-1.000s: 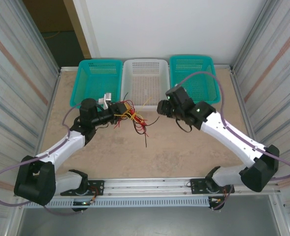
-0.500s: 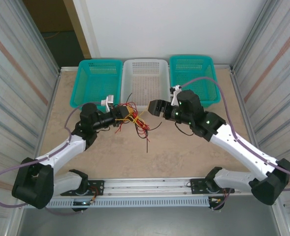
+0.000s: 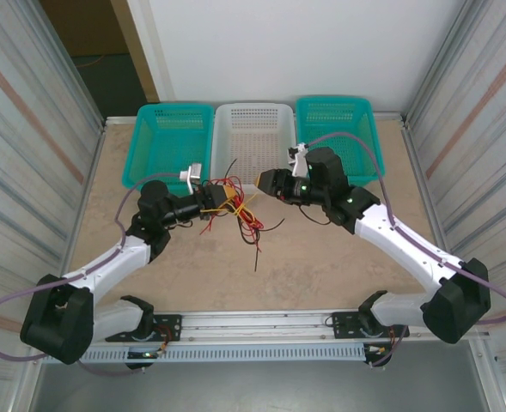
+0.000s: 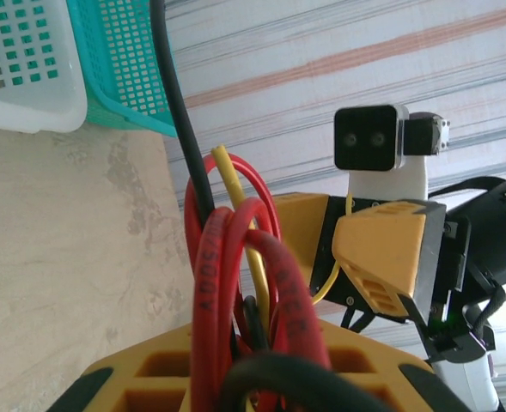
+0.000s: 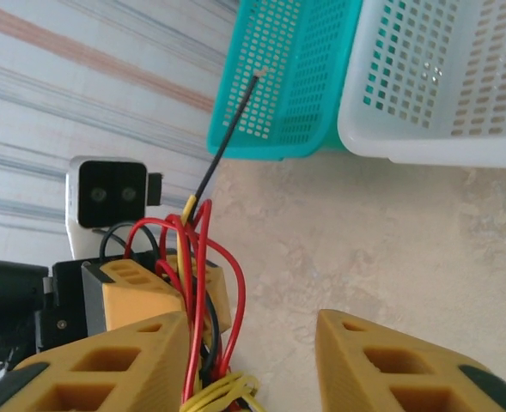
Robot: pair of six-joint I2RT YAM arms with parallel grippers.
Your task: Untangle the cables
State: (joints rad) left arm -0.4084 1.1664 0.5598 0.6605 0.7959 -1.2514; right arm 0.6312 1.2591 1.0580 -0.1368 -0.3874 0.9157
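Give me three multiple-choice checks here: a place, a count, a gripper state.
1. Where is the tangled bundle of thin red, yellow and black cables?
A) wound round the right arm's elbow
B) clamped in the left gripper
C) draped over the right arm's base

2. How many plastic mesh baskets stand at the far edge?
A) two
B) five
C) three

3. The right gripper is:
A) open
B) shut on a basket's rim
C) shut on a screwdriver

Answers: 1 B, the left wrist view shows the strands pinched between its fingers; 2 C, teal, white, teal in a row; 3 A, the right wrist view shows a wide gap between its fingers.
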